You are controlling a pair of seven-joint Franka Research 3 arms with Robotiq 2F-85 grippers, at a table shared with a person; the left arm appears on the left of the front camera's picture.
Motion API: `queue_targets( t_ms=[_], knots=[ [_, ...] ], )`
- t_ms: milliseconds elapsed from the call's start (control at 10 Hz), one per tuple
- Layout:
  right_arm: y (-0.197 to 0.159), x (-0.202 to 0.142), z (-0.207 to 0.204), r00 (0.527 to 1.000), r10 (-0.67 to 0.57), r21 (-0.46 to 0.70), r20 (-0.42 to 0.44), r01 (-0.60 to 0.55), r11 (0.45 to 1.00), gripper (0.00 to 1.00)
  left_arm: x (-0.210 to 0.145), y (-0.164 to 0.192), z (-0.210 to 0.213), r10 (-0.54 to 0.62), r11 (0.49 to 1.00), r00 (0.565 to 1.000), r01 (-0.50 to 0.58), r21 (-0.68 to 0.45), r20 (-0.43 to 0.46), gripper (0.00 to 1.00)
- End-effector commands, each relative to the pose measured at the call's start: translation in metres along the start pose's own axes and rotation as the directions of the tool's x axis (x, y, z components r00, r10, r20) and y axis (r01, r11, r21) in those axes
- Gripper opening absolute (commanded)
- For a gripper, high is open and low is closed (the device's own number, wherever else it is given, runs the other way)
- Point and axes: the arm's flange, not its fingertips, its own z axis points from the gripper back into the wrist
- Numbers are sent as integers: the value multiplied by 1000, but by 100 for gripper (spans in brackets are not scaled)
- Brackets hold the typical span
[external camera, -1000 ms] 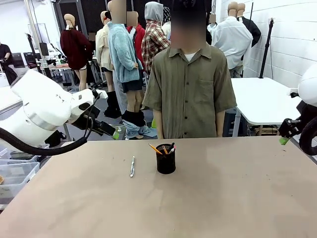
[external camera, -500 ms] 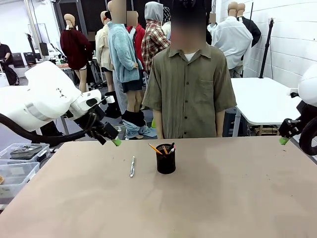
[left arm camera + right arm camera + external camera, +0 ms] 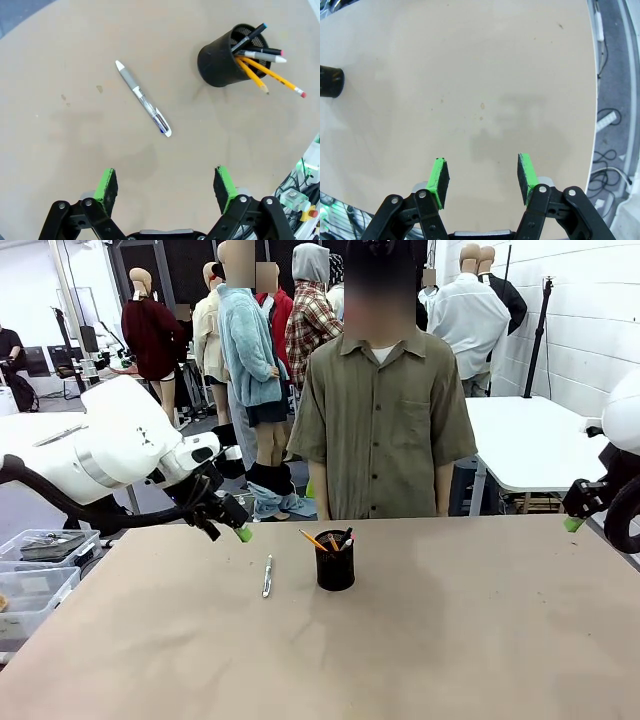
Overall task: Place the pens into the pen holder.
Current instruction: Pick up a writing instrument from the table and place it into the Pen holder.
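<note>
Left wrist view: a silver-white pen (image 3: 143,99) lies flat on the surface (image 3: 60,145), apart from the black pen holder (image 3: 220,57), which holds the other pens (image 3: 275,78). Its long axis runs diagonally, directly ahead of the left tool (image 3: 166,182), which is spread wide and empty. The right tool (image 3: 481,182), parted and empty, hangs well away.

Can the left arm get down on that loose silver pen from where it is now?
Probably yes. The left gripper hangs open, with the silver pen lying alone on the table just ahead of it; the pen holder stands off to one side.
</note>
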Motion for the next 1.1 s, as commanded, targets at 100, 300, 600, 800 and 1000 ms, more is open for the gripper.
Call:
queue_targets(
  t_ms=[100, 300, 600, 800, 1000],
  knots=[
    [3, -3, -4, 1000, -11, -32, 3, 11, 999, 69, 2, 2, -23, 47, 996, 998, -44, 77, -31, 100],
    [3, -3, -4, 1000, -11, -32, 3, 11, 999, 69, 12, -7, -41, 85, 989, 995, -78, 123, -49, 100],
    [3, -3, -4, 1000, -11, -32, 3, 11, 999, 69, 26, -11, -62, 188, 957, 980, -168, 238, -68, 100],
    [3, -3, -4, 1000, -11, -32, 3, 11, 999, 69, 37, -15, -79, 207, 944, 974, -174, 280, -93, 100],
    [3, -3, -4, 1000, -11, -32, 3, 11, 999, 69, 50, -20, -96, 194, 946, 978, -166, 277, -75, 100]
  ],
)
